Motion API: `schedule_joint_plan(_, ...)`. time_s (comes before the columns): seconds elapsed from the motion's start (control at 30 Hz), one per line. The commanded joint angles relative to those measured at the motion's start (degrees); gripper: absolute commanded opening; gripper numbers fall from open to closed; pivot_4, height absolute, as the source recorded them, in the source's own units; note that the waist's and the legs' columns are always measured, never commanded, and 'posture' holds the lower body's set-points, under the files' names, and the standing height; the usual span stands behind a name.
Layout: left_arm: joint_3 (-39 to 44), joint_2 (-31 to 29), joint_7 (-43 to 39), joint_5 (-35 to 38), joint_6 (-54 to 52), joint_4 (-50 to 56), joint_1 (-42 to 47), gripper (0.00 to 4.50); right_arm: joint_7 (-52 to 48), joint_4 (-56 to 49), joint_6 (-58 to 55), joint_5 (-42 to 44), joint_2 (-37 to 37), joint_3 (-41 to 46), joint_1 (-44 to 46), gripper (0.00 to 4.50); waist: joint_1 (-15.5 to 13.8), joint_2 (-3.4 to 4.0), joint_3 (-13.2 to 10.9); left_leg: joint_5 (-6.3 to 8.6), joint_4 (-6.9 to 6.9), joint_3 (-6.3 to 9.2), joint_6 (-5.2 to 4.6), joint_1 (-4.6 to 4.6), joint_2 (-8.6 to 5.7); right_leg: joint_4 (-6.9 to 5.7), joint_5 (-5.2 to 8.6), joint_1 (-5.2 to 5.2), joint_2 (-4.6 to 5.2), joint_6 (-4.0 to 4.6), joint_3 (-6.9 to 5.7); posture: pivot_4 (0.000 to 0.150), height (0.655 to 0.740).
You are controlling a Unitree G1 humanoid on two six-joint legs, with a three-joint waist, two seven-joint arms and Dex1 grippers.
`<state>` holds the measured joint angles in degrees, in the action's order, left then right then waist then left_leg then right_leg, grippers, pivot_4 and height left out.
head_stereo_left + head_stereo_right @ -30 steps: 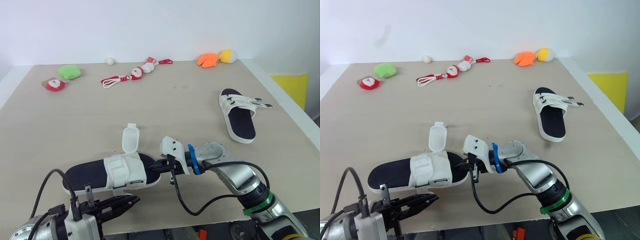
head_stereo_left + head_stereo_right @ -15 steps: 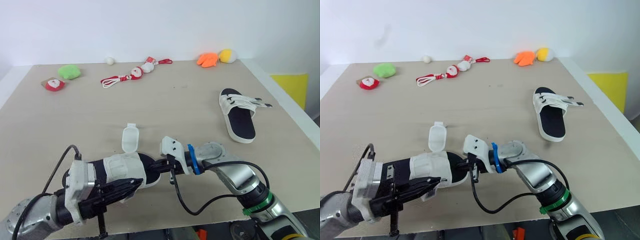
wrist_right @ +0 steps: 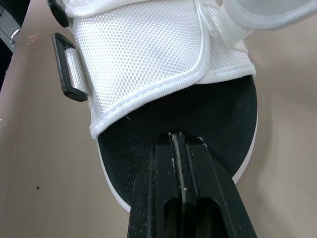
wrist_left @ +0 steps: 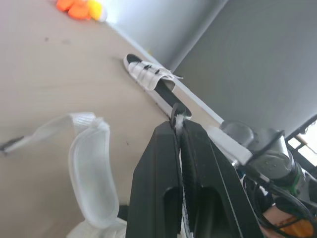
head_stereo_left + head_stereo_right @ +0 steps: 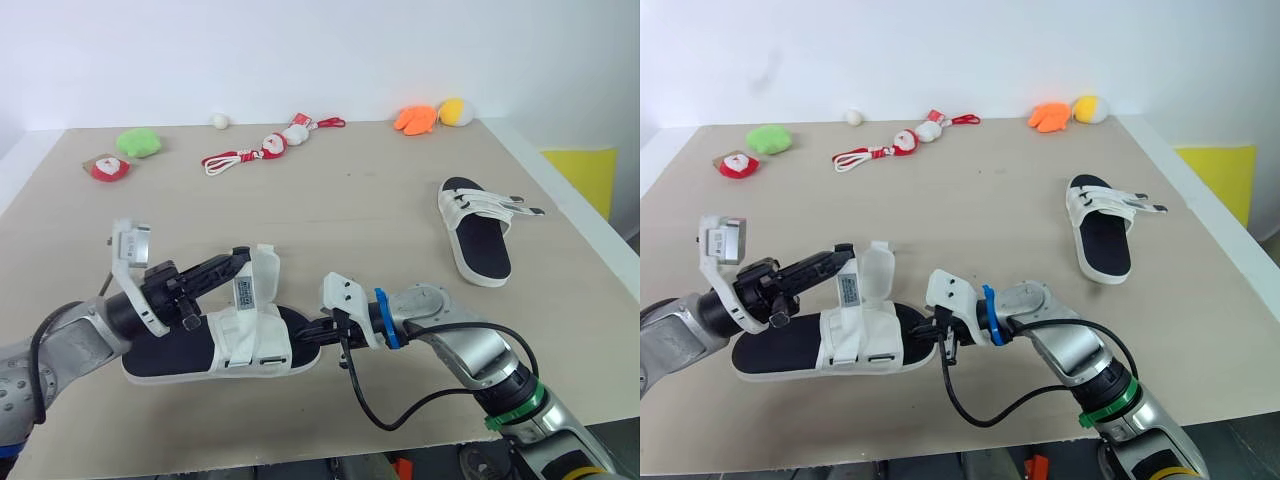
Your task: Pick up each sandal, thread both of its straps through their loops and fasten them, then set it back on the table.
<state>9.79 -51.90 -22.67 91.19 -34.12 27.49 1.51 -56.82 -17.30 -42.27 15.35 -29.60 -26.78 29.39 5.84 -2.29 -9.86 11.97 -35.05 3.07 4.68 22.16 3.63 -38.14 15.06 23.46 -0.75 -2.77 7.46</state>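
Note:
The near sandal (image 5: 170, 352), black footbed with white straps, lies flat at the table's front. One strap flap (image 5: 263, 284) stands upright above its white upper (image 3: 148, 59). My left gripper (image 5: 242, 261) reaches in from the left, shut, with its tips right beside that flap (image 4: 91, 171); a bit of white strap shows between the fingers (image 4: 198, 148). Coming from the right, my right gripper (image 5: 316, 334) is shut, and its tips (image 3: 181, 139) rest on the black footbed at the sandal's end. The second sandal (image 5: 476, 232) lies at the right, straps across it.
Along the far edge sit a green plush (image 5: 140, 143), a red and white toy (image 5: 108, 168), a red cord with small dolls (image 5: 265, 148), a white ball (image 5: 219, 121) and orange (image 5: 415, 119) and yellow (image 5: 456, 111) plushes. A yellow panel (image 5: 585, 170) lies beyond the table's right edge.
My left arm has risen from near the front edge and swung to the sandal's left, its fingers now beside the upright flap. The right arm and sandal have stayed put.

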Motion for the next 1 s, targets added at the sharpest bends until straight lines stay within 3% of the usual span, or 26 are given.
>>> schedule_joint_plan(0.03,1.8,1.4,1.0,3.6,-3.4,0.4,1.2,0.05,1.3,1.6,-1.0,-1.9,-0.5,-2.2,-1.4,0.00,0.0,0.00,0.0,0.00,-0.01,0.01,0.00,0.00,0.00,0.00,0.00,-0.01,0.00,0.00,0.00,0.150,0.7400)
schedule_joint_plan(0.27,5.3,3.5,2.2,3.2,-6.5,-2.0,0.8,0.05,1.5,1.8,-0.6,-2.0,-0.5,-2.2,-1.4,0.00,0.0,0.00,0.0,-0.01,-0.03,0.03,0.00,-0.02,0.00,0.00,0.00,-0.01,0.00,0.01,-0.02,0.150,0.7400)
schedule_joint_plan(0.47,9.7,4.9,2.1,12.5,-10.7,-6.5,-0.5,0.05,1.6,2.0,-0.6,-1.9,-0.3,-2.2,-1.4,0.00,0.0,-0.01,0.0,-0.01,-0.03,0.05,0.00,-0.01,0.00,0.00,0.00,0.00,-0.01,0.01,-0.03,0.150,0.7400)
schedule_joint_plan(1.0,8.3,7.4,-9.4,-5.2,-15.7,-14.8,-0.1,0.05,1.7,2.1,-0.3,-2.0,-0.2,-2.4,-0.9,0.00,0.0,-0.01,0.0,-0.01,-0.04,0.07,0.01,0.00,0.00,0.00,0.00,0.03,-0.01,0.03,-0.05,0.150,0.7400)
